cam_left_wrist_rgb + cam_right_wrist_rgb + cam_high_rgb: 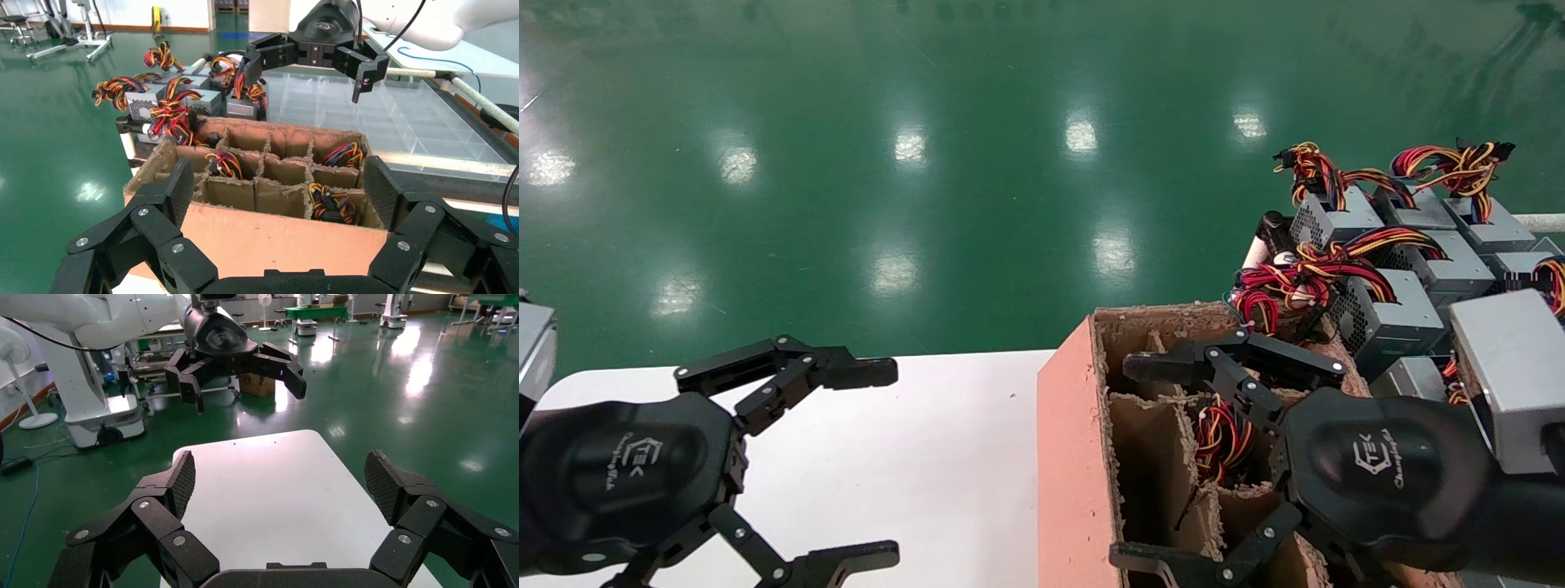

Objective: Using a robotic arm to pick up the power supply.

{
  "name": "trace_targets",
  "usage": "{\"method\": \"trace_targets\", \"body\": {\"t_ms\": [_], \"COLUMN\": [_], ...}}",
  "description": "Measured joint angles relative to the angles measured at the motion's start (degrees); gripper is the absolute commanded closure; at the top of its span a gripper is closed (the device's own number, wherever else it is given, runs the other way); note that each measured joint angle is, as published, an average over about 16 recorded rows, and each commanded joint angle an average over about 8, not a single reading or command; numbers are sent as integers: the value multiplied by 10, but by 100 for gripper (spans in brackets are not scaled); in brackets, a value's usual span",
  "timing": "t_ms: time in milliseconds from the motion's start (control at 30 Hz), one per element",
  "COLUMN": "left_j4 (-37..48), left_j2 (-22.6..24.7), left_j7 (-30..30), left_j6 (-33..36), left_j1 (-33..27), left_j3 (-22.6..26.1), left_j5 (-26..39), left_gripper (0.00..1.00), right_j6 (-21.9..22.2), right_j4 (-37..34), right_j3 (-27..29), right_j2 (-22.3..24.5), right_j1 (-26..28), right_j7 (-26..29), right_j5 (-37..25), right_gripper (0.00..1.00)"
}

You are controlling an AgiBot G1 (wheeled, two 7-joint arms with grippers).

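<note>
**Poised over the carton**

My right gripper (1144, 457) hangs spread wide above the divided cardboard box (1075, 425), pointing level toward the white table. My left gripper (878, 465) waits, also spread, over the white table (944, 457). Beyond, spare supplies (1393, 269) crowd a rack.

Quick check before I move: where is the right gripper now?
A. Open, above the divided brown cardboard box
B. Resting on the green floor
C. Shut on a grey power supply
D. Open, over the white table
A: the right gripper hangs with fingers spread wide over the divided brown cardboard box, holding nothing.
</note>
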Motion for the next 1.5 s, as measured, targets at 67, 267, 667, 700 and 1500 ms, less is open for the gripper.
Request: {"method": "trace_targets", "body": {"t_ms": [67, 267, 667, 700, 1500], "left_j4": [0, 0, 0, 0, 0], "left_j2": [0, 0, 0, 0, 0], "left_j7": [0, 0, 0, 0, 0], "left_j6": [0, 0, 0, 0, 0], "left_j1": [0, 0, 0, 0, 0], "left_j3": [0, 0, 0, 0, 0], "left_j5": [0, 0, 0, 0, 0], "left_gripper": [0, 0, 0, 0, 0], "right_j6": [0, 0, 0, 0, 0], "right_j4": [0, 0, 0, 0, 0], "right_j3": [0, 0, 0, 0, 0], "right_j2": [0, 0, 0, 0, 0], "right_j1": [0, 0, 0, 0, 0], "right_j7": [0, 0, 0, 0, 0], "right_j5": [0, 0, 0, 0, 0], "right_gripper": [0, 0, 0, 0, 0]}}
